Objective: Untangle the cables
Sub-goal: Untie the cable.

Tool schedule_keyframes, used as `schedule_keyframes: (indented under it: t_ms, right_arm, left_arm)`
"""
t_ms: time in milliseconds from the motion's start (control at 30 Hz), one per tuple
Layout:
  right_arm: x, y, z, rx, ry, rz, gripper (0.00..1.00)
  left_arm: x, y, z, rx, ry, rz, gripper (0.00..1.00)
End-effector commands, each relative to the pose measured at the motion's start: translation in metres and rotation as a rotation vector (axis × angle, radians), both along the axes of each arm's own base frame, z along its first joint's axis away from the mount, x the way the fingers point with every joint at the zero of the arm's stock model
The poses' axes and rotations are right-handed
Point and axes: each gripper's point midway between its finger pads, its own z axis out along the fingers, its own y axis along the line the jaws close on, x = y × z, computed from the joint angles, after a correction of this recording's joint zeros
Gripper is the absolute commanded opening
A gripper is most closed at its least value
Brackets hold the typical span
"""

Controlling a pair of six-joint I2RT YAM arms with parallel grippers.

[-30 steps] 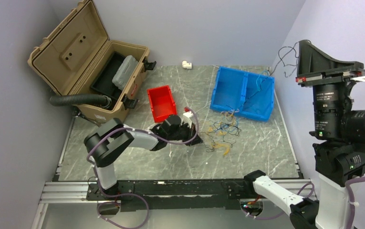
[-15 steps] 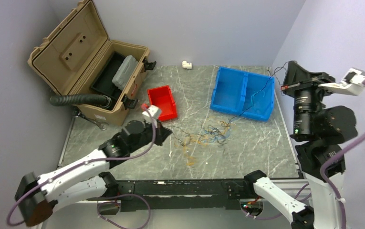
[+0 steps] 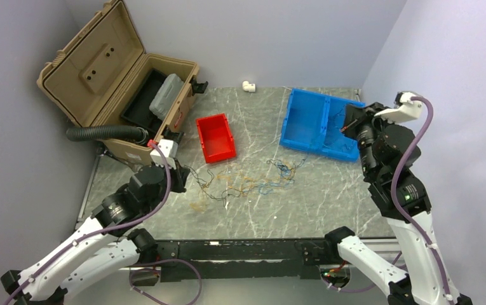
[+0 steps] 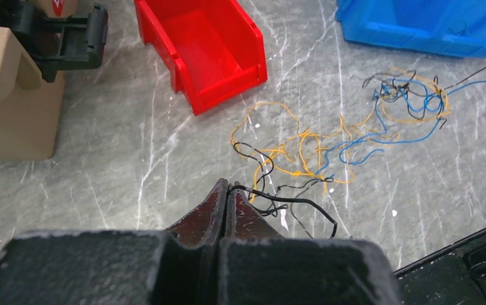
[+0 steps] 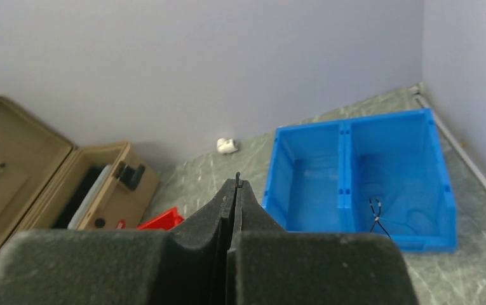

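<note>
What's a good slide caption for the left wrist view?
Left hand pinching a dark strand of the orange, blue and dark cables, spread over the table beside the red bin.

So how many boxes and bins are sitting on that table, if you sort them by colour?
Tan toolbox: 1
Red bin: 1
Blue bin, two compartments: 1
Total: 3

table [image 3: 329, 206]: marbled | on it: cables [image 3: 246, 184], red bin [image 3: 215, 137], blue bin [image 3: 324, 124], case [image 3: 146, 152]
</note>
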Motion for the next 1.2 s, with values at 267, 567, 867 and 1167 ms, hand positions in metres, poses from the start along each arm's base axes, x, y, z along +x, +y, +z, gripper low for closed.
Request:
schedule_keyframes:
  t_ms: [267, 567, 867, 1167]
  right_arm:
    - [0.011, 0.061, -0.020, -0.013, 0.061, 0.304, 0.00]
    - [0.013, 0.077, -0.024, -0.038, 0.080, 0.389, 0.00]
    - [0.013, 0.087, -0.118, -0.048, 0.305, 0.430, 0.37]
    - [-0.008, 0.158, -0.198, -0.080, 0.434, 0.839, 0.86]
  left_arm:
    - [0.002, -0.018, -0.019, 0.032, 0.057, -0.066, 0.00]
    - [0.003, -0.026, -0.018, 0.024, 0.056, -0.095, 0.00]
    - [0.000, -0.014, -0.005, 0.025, 0.020, -0.072, 0.00]
    - [-0.006, -0.021, 0.029, -0.017, -0.048, -0.142, 0.00]
